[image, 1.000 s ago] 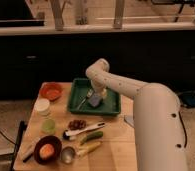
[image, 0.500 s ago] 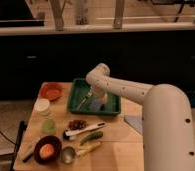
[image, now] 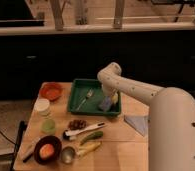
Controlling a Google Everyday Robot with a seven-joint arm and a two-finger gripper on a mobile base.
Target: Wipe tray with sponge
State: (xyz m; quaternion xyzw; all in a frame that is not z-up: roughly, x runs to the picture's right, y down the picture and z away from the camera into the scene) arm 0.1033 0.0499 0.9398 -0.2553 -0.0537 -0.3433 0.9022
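The white arm reaches down from the right into the green tray (image: 77, 106), which sits at the rear centre of the wooden counter (image: 116, 152). The tool (image: 110, 98) is at the tray's right end, directly over the grey-blue sponge (image: 105, 104), which it holds near the front right corner. The tool is clamped on the sponge. 1 fork (image: 84, 99) lies diagonally in the left half of the tray, apart from the sponge. An orange bowl (image: 51, 91) stands just left of the tray. A flat grey-blue cloth (image: 137, 124) lies on the counter to the tray's front right.
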